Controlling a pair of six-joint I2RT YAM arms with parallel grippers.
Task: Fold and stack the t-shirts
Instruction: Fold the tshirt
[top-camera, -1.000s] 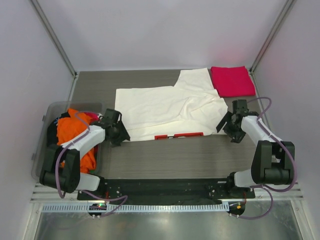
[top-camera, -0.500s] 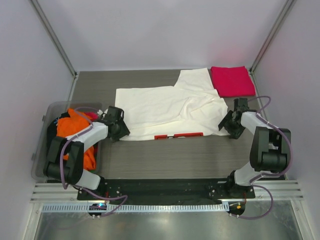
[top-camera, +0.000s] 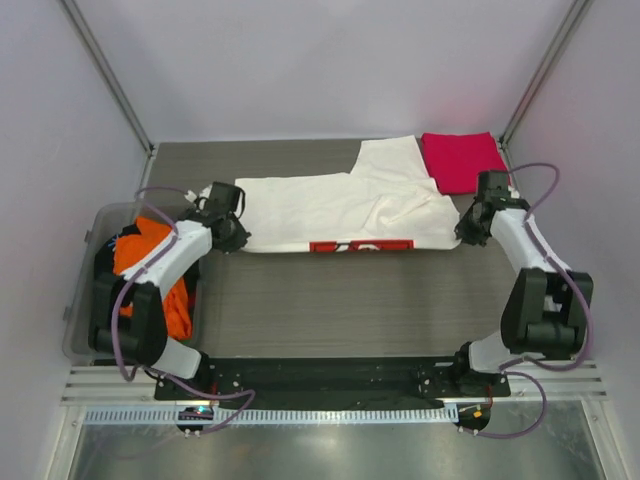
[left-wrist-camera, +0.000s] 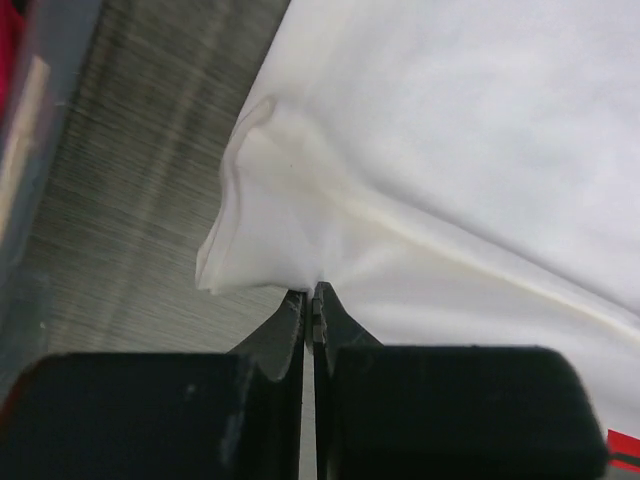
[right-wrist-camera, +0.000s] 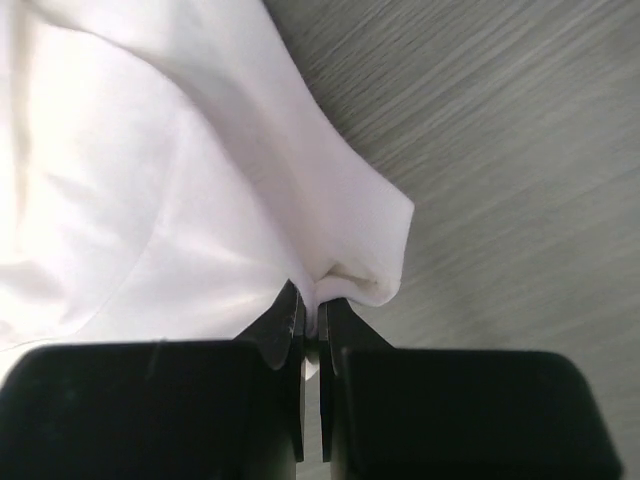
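The white t-shirt (top-camera: 340, 205) lay spread across the middle of the grey table (top-camera: 350, 310), its near edge drawn into a straight line with the red panel (top-camera: 362, 245) of script along it. The left gripper (left-wrist-camera: 311, 298) was pinched on the shirt's near left corner, fingers pressed together with a bunched fold of cloth caught at the tips. The right gripper (right-wrist-camera: 311, 303) was clamped the same way on the near right corner, where the fabric rolled over the tips in a small rounded fold. Each arm reached outward from its base to one end of the garment. Part of the white tee ran toward the far right, its edge touching the folded pink-red t-shirt (top-camera: 462, 162) in the far right corner. At the left — inside the clear plastic bin (top-camera: 80, 310) — an orange t-shirt (top-camera: 150, 265) was heaped beside a dark t-shirt (top-camera: 104, 268).
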